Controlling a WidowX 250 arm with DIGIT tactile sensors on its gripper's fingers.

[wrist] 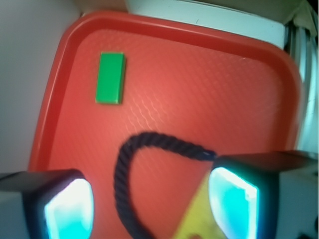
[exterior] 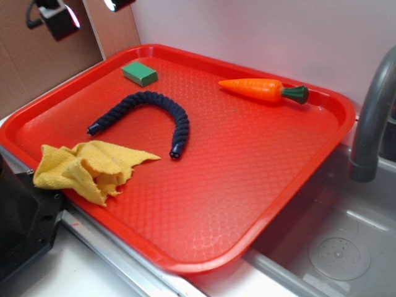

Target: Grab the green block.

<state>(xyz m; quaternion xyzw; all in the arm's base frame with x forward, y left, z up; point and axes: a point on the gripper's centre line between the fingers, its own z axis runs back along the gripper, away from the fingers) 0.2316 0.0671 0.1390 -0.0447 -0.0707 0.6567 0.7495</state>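
Note:
The green block (exterior: 139,73) lies flat near the far left corner of the red tray (exterior: 247,161). In the wrist view the green block (wrist: 110,78) sits upper left on the tray (wrist: 199,89), well ahead of my gripper (wrist: 149,206). The gripper is open, its two lit pads wide apart with nothing between them, only a dark rope (wrist: 122,169) and yellow cloth (wrist: 199,219) far below. In the exterior view the gripper (exterior: 88,9) hangs high at the top left, above and left of the block.
A dark blue curved rope (exterior: 148,102) lies mid-tray. A yellow cloth (exterior: 86,167) drapes over the tray's near left edge. A toy carrot (exterior: 260,90) lies at the back right. A grey faucet (exterior: 371,124) and sink (exterior: 340,247) are to the right.

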